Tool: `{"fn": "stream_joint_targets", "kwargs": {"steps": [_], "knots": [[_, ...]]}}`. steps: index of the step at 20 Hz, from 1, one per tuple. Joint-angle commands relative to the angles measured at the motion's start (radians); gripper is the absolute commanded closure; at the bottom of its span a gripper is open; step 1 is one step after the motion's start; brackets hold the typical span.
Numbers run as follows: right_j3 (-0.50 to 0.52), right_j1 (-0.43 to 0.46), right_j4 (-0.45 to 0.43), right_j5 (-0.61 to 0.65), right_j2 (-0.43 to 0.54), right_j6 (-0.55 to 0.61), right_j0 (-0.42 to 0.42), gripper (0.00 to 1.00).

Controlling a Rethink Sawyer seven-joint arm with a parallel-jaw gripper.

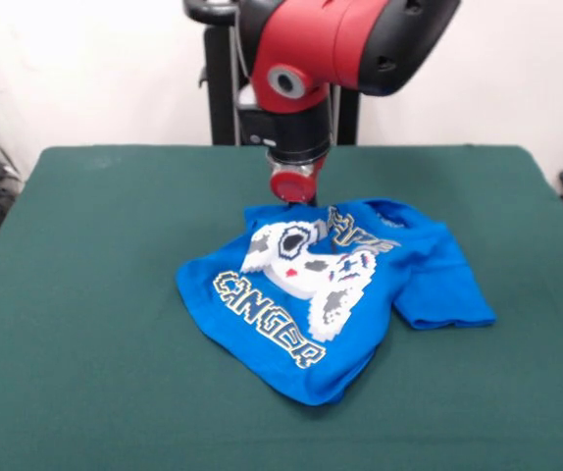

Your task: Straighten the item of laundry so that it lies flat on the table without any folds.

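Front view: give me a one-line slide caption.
Gripper lowered at the far edge of the rumpled blue T-shirt on the green table.

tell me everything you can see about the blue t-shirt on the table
The T-shirt is bright blue, soft-looking fabric, short-sleeved, with a white pixel-art controller print and yellow-outlined lettering partly hidden by folds. It lies crumpled, not flat, near the middle of the green table, one sleeve spread out to the picture's right. The gripper is down at its far edge; whether it pinches the cloth cannot be seen.
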Motion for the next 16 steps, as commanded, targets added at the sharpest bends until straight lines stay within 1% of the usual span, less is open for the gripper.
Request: {"fn": "stream_joint_targets", "kwargs": {"steps": [1, 3, 6, 8, 11, 16], "knots": [[0.07, 0.095, 0.03, -0.026, 0.184, -0.024, 0.0, 0.0], [0.084, 0.094, 0.014, -0.046, 0.194, -0.067, -0.004, 0.0], [0.104, 0.092, -0.02, -0.094, 0.199, -0.088, 0.005, 0.0], [0.111, 0.091, -0.048, -0.135, 0.198, -0.073, 0.019, 0.0], [0.111, 0.109, -0.084, -0.172, 0.188, -0.006, 0.044, 0.0], [0.121, 0.126, -0.122, -0.224, 0.187, 0.026, 0.058, 0.0]]}}
